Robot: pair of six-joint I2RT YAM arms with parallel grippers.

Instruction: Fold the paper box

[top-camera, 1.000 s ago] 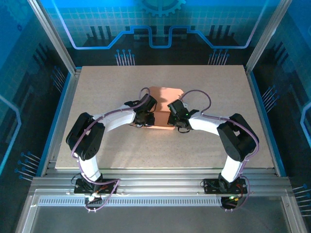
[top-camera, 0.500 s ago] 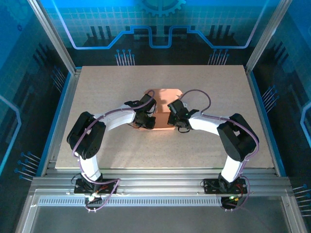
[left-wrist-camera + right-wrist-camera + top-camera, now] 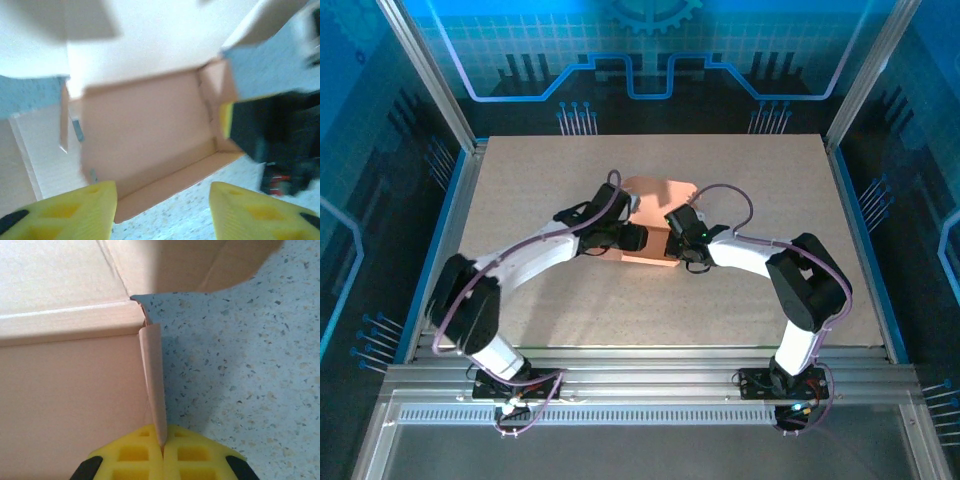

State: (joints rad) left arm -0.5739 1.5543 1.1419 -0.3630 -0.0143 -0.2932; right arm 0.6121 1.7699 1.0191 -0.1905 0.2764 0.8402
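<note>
**A:** Where is the paper box (image 3: 660,195)?

**B:** Mid-table (image 3: 750,300), half made. It is an open tray with its near and right walls up, its left end still out flat and its lid flap spread toward 12 o'clock.

**A:** And the jaws?

**B:** The right jaws, at the box's 3 o'clock side, are clenched on a thin side wall (image 3: 152,385). The left jaws, at 9 o'clock, stand released with nothing between them, well above the tray.

**A:** What could go wrong?

**B:** Only one side is pinned. A push from 9 o'clock could pivot the tray around that pinch, or skid it across the table. The card is thin, so a hard pull from the right jaws could crease or tear the wall. And if the left jaws come in low, they could flatten the wall.
</note>
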